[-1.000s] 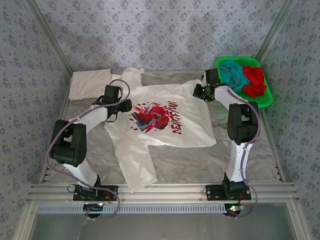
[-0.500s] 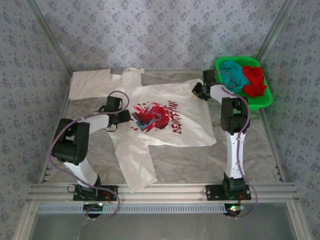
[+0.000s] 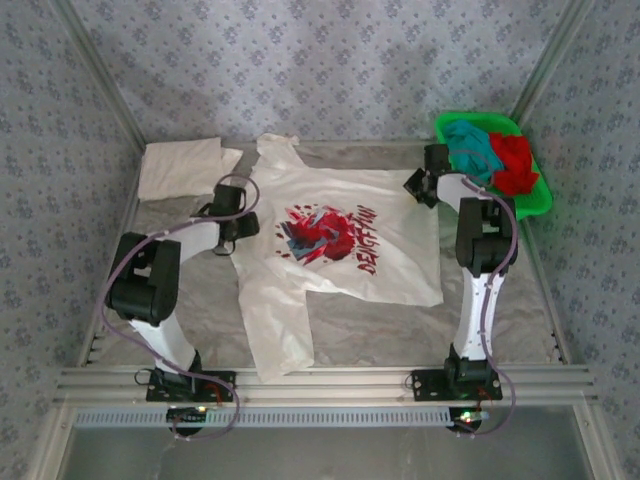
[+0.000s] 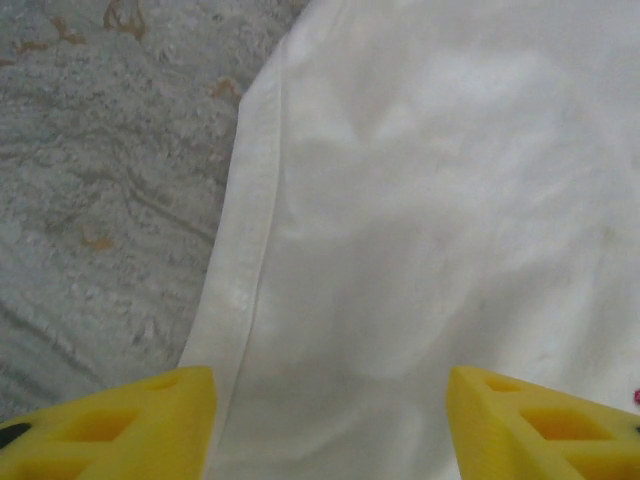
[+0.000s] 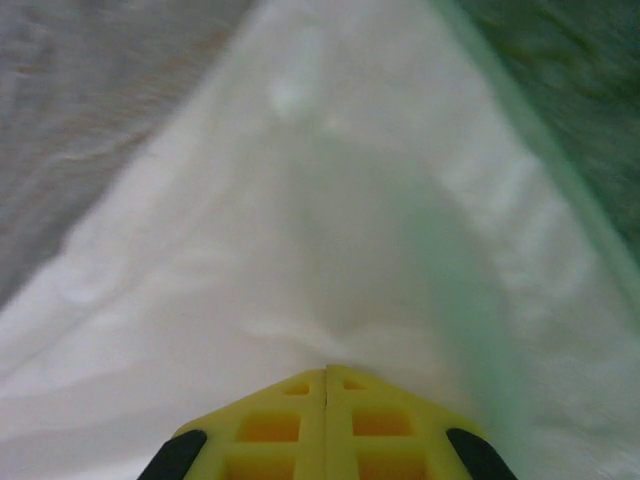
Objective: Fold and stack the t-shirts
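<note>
Top view, t-shirts counted: four; two white, one teal, one red
Top view, printed white t-shirt [image 3: 330, 240]: one; spread flat at the middle of the worktop [image 3: 370, 330], print and red lettering facing up; one long part of it reached toward the near edge
Top view, plain white t-shirt [image 3: 180, 167]: one; lay folded at the far left corner, just beside the printed one
Top view, green basket [image 3: 478, 119]: one; stood at the far right corner; held the teal t-shirt [image 3: 470, 145] and the red t-shirt [image 3: 513, 165], bunched side by side
Top view, grippers counted: two; left gripper [image 3: 240, 222] sat at the left edge of the printed white t-shirt; right gripper [image 3: 418, 185] sat at its far right corner, near the basket
Left wrist view, left gripper [image 4: 330, 420]: open; its two yellow fingers [image 4: 130, 420] stood well apart with nothing clamped between them
Left wrist view, printed white t-shirt [image 4: 420, 200]: plain white cloth lay under the gap; its stitched hem [image 4: 245, 230] ran along the grey worktop [image 4: 110, 180]
Right wrist view, right gripper [image 5: 327, 420]: closed; the two yellow fingers met, pinching the printed white t-shirt [image 5: 300, 250]
Right wrist view, cloth: it rose in a tented ridge away from the fingertips; picture blurred; grey worktop [image 5: 90, 90] showed at the upper left; a green tinge lay along the right side, too blurred to tell what it was
</note>
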You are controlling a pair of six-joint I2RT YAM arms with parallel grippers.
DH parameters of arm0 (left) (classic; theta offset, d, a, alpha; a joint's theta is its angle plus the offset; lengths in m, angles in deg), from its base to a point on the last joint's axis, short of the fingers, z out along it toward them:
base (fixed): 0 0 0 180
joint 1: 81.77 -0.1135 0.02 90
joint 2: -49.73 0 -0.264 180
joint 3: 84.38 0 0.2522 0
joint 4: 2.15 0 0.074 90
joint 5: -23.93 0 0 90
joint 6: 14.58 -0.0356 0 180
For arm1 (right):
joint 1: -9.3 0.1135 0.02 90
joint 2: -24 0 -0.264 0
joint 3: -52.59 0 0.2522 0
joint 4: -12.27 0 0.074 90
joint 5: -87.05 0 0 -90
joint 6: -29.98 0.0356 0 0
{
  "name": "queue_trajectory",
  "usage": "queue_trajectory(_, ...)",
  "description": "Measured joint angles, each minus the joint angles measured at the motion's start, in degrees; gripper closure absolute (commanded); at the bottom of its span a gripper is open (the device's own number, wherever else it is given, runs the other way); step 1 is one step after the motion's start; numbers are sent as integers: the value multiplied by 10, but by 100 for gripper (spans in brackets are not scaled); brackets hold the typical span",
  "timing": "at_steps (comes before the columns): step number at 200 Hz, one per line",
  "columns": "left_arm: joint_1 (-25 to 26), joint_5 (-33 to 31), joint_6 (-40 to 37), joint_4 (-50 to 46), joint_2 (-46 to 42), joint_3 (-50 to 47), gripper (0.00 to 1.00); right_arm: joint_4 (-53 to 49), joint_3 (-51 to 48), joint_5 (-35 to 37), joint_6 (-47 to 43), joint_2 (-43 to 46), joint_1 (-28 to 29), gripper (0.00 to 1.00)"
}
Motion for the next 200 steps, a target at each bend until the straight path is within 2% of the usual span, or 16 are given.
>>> queue_trajectory(24, 1, -2, 5, 4, 0, 0, 39, 1, 37, -25, -33, -1, 17, 100)
queue_trajectory(45, 1, -2, 9, 2, -9, -10, 38, -11, 54, -45, -69, 14, 42, 92)
queue_trajectory(61, 1, -2, 11, -14, -52, -35, 36, -41, 46, -48, -96, 54, 65, 89)
queue_trajectory(97, -1, -1, 13, -59, -211, -75, 32, -54, -59, -54, -130, 241, 110, 86)
queue_trajectory(121, -6, 23, 26, -88, -258, -75, 25, -45, -131, -60, -135, 332, 111, 82)
queue_trajectory(137, -1, 42, 39, -111, -269, -89, 20, -47, -184, -58, -137, 364, 114, 74)
queue_trajectory(148, 10, 54, 52, -125, -282, -116, 19, -53, -222, -57, -138, 377, 121, 73)
queue_trajectory(172, 21, 79, 71, -148, -307, -186, 23, -59, -312, -61, -128, 395, 124, 75)
queue_trajectory(200, 21, 98, 81, -146, -281, -212, 20, -68, -378, -65, -111, 395, 101, 75)
